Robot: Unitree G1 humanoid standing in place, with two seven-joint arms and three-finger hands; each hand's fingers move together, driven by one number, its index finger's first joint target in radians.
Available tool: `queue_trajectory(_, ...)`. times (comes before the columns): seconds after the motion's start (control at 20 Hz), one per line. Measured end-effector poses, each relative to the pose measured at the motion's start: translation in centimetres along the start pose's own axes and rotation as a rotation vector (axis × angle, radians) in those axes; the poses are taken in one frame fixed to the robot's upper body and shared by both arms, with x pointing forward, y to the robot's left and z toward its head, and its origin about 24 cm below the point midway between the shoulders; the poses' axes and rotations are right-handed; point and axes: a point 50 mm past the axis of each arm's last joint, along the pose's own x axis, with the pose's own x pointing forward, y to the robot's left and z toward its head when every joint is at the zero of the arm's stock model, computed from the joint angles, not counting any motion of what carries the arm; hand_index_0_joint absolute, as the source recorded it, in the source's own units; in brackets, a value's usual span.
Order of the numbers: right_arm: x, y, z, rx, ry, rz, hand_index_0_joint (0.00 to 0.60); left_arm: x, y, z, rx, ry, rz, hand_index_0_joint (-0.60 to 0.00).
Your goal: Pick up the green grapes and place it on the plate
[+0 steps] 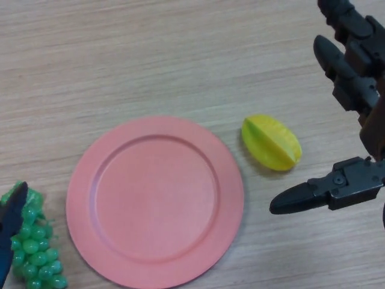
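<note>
Left of the round pink plastic plate [155,201], lay unlifted green grape bunch [35,244], left hand [11,232] touching, grip unreadable; right hand [346,120] splayed wide, empty.

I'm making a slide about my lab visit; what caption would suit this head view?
Left hand touching green grapes beside an empty pink plate; open right hand near a yellow starfruit.
</note>
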Motion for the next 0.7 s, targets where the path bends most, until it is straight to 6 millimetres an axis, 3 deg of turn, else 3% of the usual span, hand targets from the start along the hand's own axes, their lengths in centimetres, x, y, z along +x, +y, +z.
queue_trajectory(0.05, 0.0, 0.0, 0.0, 0.001, 0.000, 0.001, 0.000, 0.3, 0.0, 0.1, 0.005, -0.008, 0.001, -0.050)
queue_trajectory(0.1, 0.0, 0.0, 0.0, 0.001, 0.000, 0.001, 0.000, 0.4, 0.1, 0.2, 0.006, -0.015, 0.003, -0.201)
queue_trajectory(0.25, 0.0, 0.0, 0.0, 0.000, 0.000, -0.002, 0.000, 1.0, 0.4, 0.4, 0.028, -0.027, 0.028, -0.550)
queue_trajectory(0.3, 0.0, -0.1, 0.0, -0.002, 0.000, -0.004, 0.000, 1.1, 0.8, 0.4, 0.090, -0.056, 0.081, -0.600)
queue_trajectory(0.4, 0.0, -0.1, 0.0, 0.011, -0.001, 0.002, 0.000, 1.0, 1.3, 0.3, 0.187, -0.101, 0.099, -0.600)
queue_trajectory(0.7, -0.1, -0.6, 0.2, -0.013, -0.005, -0.030, 0.000, 0.5, 1.5, -0.3, 0.221, -0.155, 0.060, -0.600)
